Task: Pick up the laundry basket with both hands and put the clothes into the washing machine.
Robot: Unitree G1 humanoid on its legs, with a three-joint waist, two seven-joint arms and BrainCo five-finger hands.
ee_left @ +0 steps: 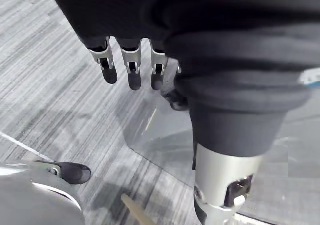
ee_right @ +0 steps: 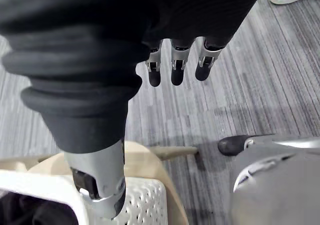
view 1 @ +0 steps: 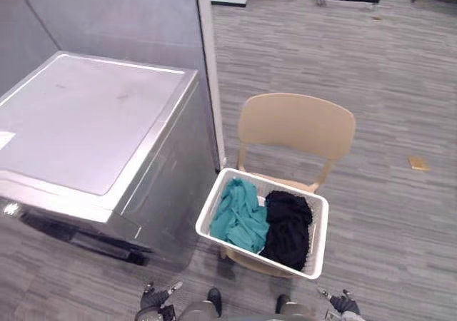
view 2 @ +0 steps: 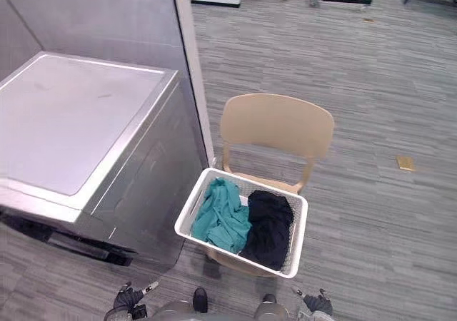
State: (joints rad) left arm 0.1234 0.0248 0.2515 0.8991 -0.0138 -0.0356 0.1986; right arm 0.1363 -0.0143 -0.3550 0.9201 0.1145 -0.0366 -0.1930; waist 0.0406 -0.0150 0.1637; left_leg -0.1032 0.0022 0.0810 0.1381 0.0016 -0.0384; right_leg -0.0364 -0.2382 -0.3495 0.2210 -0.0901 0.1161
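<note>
Two clothes lie in the white laundry basket (view 1: 318, 239): a teal garment (view 1: 239, 214) and a black garment (view 1: 289, 228). We see it resting on the chair (view 1: 296, 125) seat beside the washing machine (view 1: 86, 121). Our left robot hand (ee_left: 131, 70) and right robot hand (ee_right: 177, 67) hang low, fingers relaxed, apart, holding nothing.

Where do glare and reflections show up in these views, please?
Left eye view: the washing machine lid has a soft sheen and a bright glint at its front corner, and its side mirrors the striped floor. Right eye view: the laundry basket is evenly lit, without glare; the black garment shows few folds.
</note>
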